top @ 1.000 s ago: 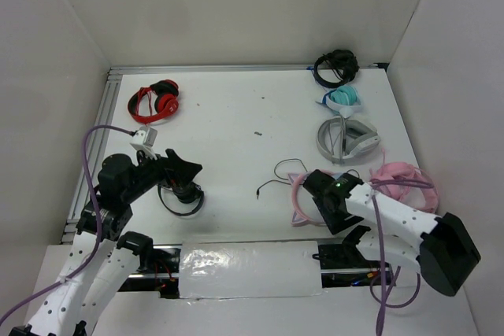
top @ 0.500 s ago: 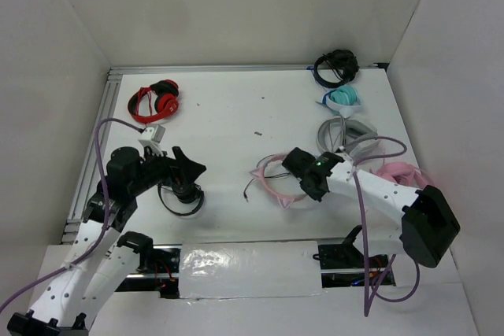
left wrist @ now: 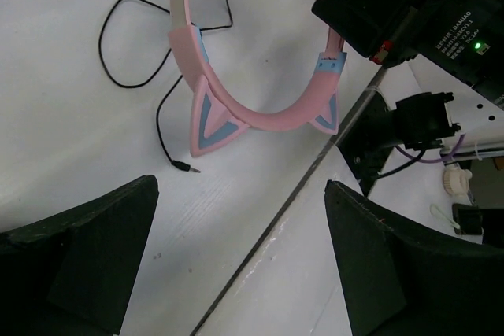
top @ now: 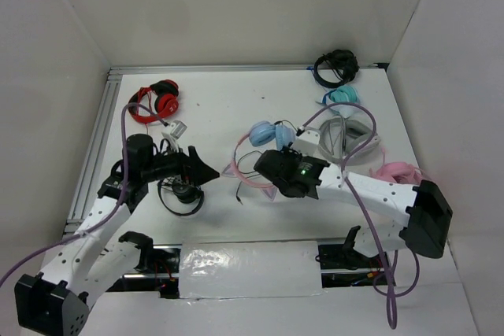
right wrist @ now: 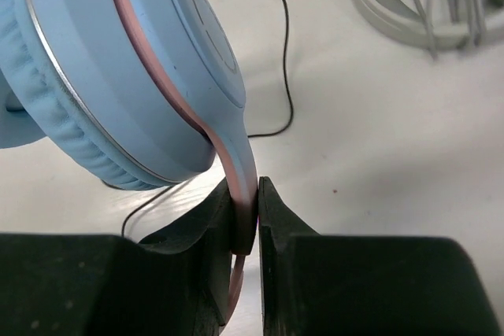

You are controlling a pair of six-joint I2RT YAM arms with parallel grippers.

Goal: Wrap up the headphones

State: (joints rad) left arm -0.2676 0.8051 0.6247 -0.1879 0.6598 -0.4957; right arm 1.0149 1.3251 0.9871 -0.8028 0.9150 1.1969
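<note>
1. The headphones (top: 261, 132) hang above the table between the two arms. The right gripper (right wrist: 246, 212) is pressed tight on the thin pink band, just under a blue cup.
2. The left gripper (left wrist: 240, 186) hangs spread wide above them, holding nothing.
3. They look light, with a springy plastic band and soft cups. The band seems the firm place to hold. The cable (left wrist: 158, 120) is limp and likely to snag.
4. Only the right wrist view shows the pinch. The left wrist view best shows the cat ears and the loose plug.
</note>
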